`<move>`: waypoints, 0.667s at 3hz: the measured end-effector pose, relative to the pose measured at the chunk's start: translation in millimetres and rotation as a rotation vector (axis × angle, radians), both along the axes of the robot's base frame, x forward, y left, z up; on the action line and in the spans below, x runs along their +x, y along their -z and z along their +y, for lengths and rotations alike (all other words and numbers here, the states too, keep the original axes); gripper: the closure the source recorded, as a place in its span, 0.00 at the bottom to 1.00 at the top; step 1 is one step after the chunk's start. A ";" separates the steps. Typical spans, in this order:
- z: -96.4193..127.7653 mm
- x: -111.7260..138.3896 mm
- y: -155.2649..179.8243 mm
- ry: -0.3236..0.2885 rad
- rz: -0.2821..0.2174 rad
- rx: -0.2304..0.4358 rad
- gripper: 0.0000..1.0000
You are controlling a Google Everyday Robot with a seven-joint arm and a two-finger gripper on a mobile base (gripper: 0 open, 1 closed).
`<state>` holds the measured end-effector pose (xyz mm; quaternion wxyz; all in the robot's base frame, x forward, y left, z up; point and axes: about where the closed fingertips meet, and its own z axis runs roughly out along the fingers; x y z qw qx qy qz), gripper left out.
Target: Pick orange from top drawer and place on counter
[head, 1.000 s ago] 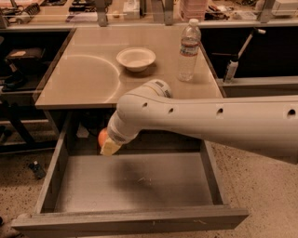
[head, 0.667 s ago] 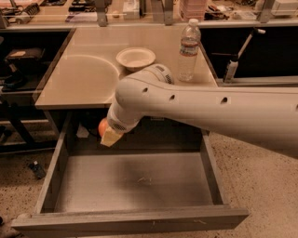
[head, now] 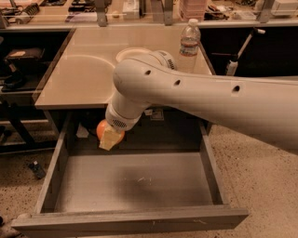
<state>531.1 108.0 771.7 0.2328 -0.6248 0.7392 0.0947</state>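
Observation:
The orange (head: 103, 129) is held in my gripper (head: 109, 136), whose pale fingers are shut on it. It hangs above the back left of the open top drawer (head: 130, 186), just below the counter's front edge. The drawer's grey floor is bare. The tan counter (head: 84, 79) lies behind and above the drawer, with a faint arc mark on its left half. My white arm reaches in from the right and hides part of the counter.
A white bowl (head: 126, 53), mostly hidden by my arm, and a water bottle (head: 189, 42) stand on the counter's far side. A cluttered shelf with metal posts (head: 139, 9) runs behind it. Dark furniture stands at the left.
My arm has risen and swung up toward the counter. The gripper with the orange has lifted a little and stays at the drawer's back left.

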 end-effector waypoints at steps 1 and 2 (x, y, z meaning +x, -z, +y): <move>7.7 -4.8 -26.8 -0.039 -0.007 -0.004 1.00; 18.8 11.1 -58.1 -0.071 -0.052 -0.012 1.00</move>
